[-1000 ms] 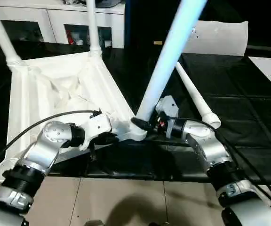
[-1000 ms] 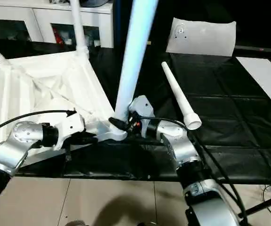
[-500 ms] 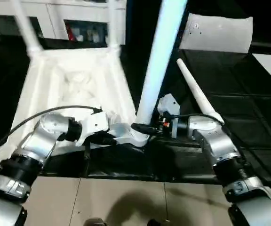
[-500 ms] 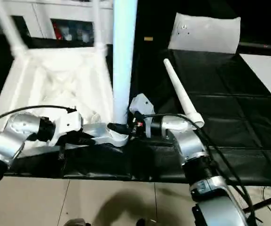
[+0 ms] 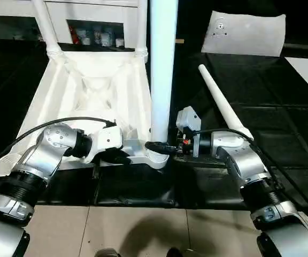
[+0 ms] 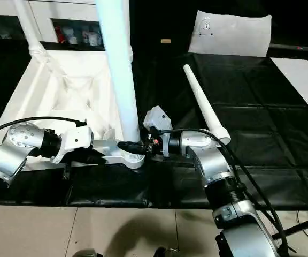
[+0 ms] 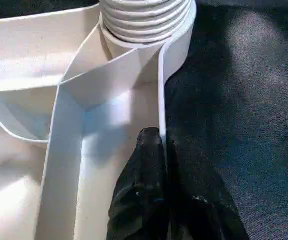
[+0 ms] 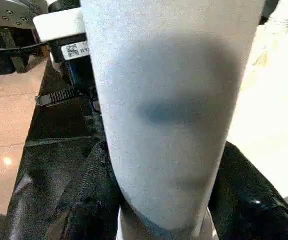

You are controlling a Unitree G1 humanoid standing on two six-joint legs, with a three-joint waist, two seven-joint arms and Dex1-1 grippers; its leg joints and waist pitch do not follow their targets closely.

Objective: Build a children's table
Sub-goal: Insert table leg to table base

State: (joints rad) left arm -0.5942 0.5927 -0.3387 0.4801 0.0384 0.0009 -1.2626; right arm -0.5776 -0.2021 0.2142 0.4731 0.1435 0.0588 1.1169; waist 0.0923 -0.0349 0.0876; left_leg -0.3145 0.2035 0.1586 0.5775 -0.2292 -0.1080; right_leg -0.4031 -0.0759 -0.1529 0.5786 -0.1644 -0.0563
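We are seeing the all-white children's table (image 5: 90, 96) lying upside down on the black-covered bench (image 5: 282, 139), ribbed underside up, two far legs (image 5: 46, 27) standing in their sockets. Our left gripper (image 7: 156, 150) is pinching the near rim wall. Our right gripper (image 5: 162, 145) is clasping the upright near leg (image 5: 162, 69) at its socket. A fourth leg (image 5: 223, 107) is lying loose beside.

Smooth white plastic children's table (image 5: 90, 91)

The upright leg (image 5: 162, 69) runs past the frame's top, perhaps hiding the socket (image 5: 157, 156)
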